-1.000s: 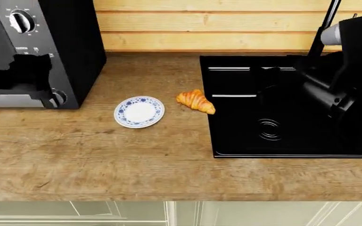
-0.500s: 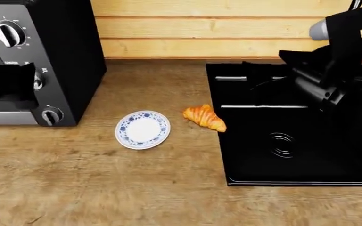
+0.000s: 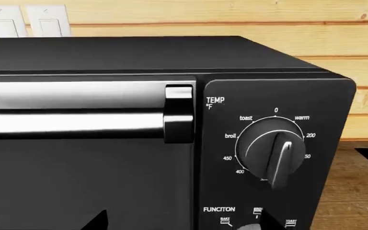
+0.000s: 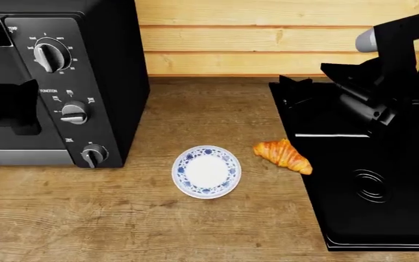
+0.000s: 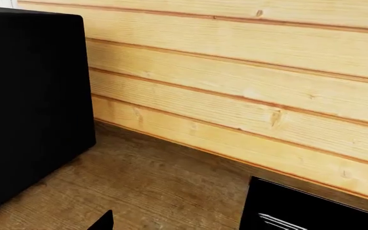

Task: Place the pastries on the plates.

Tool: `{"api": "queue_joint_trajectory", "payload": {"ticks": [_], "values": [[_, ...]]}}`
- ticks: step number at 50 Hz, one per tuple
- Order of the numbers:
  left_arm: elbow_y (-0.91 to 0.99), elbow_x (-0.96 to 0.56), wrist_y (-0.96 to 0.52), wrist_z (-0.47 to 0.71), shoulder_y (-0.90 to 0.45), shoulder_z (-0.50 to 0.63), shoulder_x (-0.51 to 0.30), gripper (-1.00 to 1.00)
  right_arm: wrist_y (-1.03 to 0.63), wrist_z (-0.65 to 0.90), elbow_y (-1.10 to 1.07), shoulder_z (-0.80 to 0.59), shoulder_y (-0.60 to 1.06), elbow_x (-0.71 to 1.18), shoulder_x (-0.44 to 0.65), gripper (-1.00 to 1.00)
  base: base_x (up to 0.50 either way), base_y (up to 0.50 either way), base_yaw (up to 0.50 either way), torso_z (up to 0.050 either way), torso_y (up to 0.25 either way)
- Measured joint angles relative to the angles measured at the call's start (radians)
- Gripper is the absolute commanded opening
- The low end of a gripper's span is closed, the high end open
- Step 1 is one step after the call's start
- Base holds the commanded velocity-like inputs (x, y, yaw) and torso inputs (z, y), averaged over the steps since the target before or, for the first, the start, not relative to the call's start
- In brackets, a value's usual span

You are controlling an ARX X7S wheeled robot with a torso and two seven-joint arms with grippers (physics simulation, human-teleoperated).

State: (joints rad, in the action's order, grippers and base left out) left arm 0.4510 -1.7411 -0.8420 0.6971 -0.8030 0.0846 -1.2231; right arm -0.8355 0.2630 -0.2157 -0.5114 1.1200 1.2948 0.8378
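Note:
One golden-brown croissant (image 4: 283, 155) lies on the wooden counter, its end touching the black sink's left rim. The small saucer with the blue floral rim (image 4: 207, 171) sits empty just left of it. The second croissant and the larger white plate are out of view. My right gripper (image 4: 297, 86) hovers open and empty over the sink's back left corner, well behind the croissant; in the right wrist view (image 5: 180, 226) only the fingertips show. My left gripper (image 4: 9, 109) is a dark shape in front of the toaster oven door; in the left wrist view (image 3: 190, 226) its fingertips are apart and empty.
A black toaster oven (image 4: 100, 65) with three knobs fills the left of the counter; its temperature knob (image 3: 275, 153) is close in the left wrist view. A black sink (image 4: 384, 218) takes up the right. A wooden plank wall (image 4: 253, 38) backs the counter.
The head view has shifted, so oven, saucer, croissant and sink all sit further right and lower in the picture. Saucer and croissant have not moved on the counter. Both grippers stay empty.

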Motion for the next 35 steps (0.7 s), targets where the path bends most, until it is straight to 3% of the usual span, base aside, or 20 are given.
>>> {"api": "queue_joint_trajectory", "payload": {"ticks": [20,35], "values": [[0.024,-0.008,0.01,0.005,0.034,-0.018,-0.007,1.0,-0.005,0.01,0.043,-0.004,-0.028,0.025,-0.009,1.0,0.0,0.0,0.0,0.0,0.0],[0.032,-0.025,0.003,0.017,0.034,-0.021,-0.016,1.0,-0.099,-0.019,0.246,-0.074,0.043,0.029,-0.097,1.0,0.0,0.0,0.0,0.0,0.0]]}}
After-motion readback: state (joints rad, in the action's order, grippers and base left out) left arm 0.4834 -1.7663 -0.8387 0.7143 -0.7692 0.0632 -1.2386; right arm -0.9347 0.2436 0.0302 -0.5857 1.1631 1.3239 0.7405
